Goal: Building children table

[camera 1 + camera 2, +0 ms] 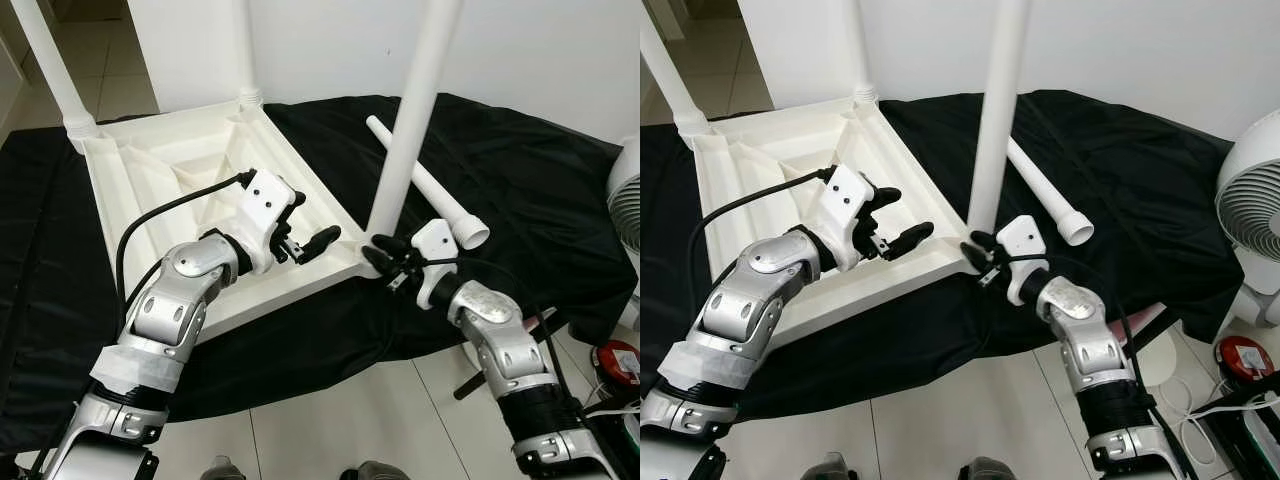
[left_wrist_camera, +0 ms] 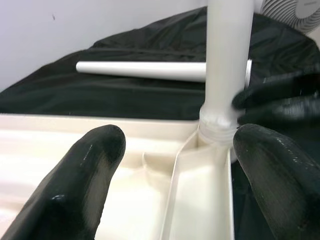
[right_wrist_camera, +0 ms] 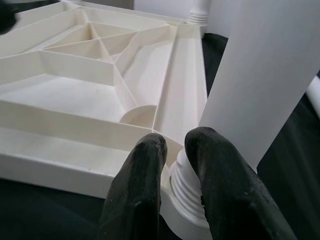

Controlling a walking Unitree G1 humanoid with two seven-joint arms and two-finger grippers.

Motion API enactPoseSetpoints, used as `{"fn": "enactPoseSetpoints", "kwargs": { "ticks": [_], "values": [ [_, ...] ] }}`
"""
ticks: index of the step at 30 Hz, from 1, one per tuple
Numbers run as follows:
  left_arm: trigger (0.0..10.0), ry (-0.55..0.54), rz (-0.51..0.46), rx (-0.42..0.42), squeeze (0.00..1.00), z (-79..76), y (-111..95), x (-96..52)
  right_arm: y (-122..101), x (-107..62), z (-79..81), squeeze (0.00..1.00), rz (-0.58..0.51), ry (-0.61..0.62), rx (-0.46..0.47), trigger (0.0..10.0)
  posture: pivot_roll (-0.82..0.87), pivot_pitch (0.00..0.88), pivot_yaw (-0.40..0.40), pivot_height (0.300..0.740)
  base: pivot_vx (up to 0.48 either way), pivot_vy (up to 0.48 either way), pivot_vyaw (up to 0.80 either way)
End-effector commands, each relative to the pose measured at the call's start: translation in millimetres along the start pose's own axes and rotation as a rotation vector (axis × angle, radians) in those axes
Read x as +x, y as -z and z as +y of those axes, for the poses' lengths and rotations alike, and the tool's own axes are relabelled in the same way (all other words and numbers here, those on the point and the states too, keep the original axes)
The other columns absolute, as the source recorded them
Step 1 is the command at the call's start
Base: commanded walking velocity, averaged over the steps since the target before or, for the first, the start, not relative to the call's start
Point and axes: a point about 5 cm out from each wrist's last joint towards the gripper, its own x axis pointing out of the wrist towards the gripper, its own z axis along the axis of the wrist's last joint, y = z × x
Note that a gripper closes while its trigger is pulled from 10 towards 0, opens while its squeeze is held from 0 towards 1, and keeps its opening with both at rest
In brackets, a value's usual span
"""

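White plastic is most of what we see: the upturned tabletop (image 1: 190, 200) lies ribs-up on a black cloth (image 1: 520, 190) spread over a table above the tiled floor (image 1: 330, 420). Two legs stand screwed into its far corners (image 1: 50, 60), and a third leg (image 1: 415, 110) rises from the near right corner, leaning slightly. Our right gripper (image 1: 385, 258) is at that leg's threaded base; in the right wrist view we see its fingers (image 3: 137, 190) close together, pressed against the ridged collar (image 3: 187, 187), though we cannot tell how firmly they hold it. Our left gripper (image 1: 310, 245) hovers over the tabletop's near rim, jaws spread wide with nothing between them, pointing toward the same corner. A fourth leg (image 1: 425, 185) lies loose on the cloth just behind the standing one. At the right edge we see a white fan (image 1: 1255, 230), and below it a red round object (image 1: 615, 360) among cables on the floor.
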Motion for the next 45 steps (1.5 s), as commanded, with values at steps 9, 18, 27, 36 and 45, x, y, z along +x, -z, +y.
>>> {"fn": "enactPoseSetpoints", "kwargs": {
  "ticks": [9, 18, 27, 36, 45],
  "values": [
    [10.0, -0.084, 0.235, 0.015, 0.00, 12.1, 37.3, -8.5, 0.5, -4.7, -31.0, 0.00, -0.021, 0.182, -0.009, 10.0, 0.02, 0.000, -0.013, 0.740, 0.000, 0.000, 0.00],
    [10.0, -0.027, 0.347, 0.021, 0.00, 3.0, 57.7, -16.8, -8.5, -4.6, -22.1, 0.00, -0.096, 0.178, 0.050, 10.0, 0.02, 0.000, -0.014, 0.740, 0.000, 0.000, 0.00],
    [10.0, 0.048, 0.335, -0.003, 0.00, -9.2, 58.2, -13.8, -26.2, -1.3, -22.6, 0.00, -0.179, 0.208, 0.080, 10.0, 0.01, 0.002, -0.021, 0.740, 0.000, 0.000, 0.00],
    [10.0, 0.062, 0.397, -0.037, 0.00, -21.8, 67.4, -4.5, -45.8, 5.0, -16.9, 0.00, -0.259, 0.257, 0.118, 10.0, 0.01, 0.011, -0.020, 0.740, 0.000, 0.000, 0.00],
    [3.5, -0.089, 0.455, -0.119, 0.00, -12.4, 73.6, 9.8, -46.1, 4.7, 1.4, 0.00, -0.279, 0.306, 0.191, 10.0, -0.01, 0.018, -0.001, 0.740, 0.000, 0.000, 0.00]
  ]
}}
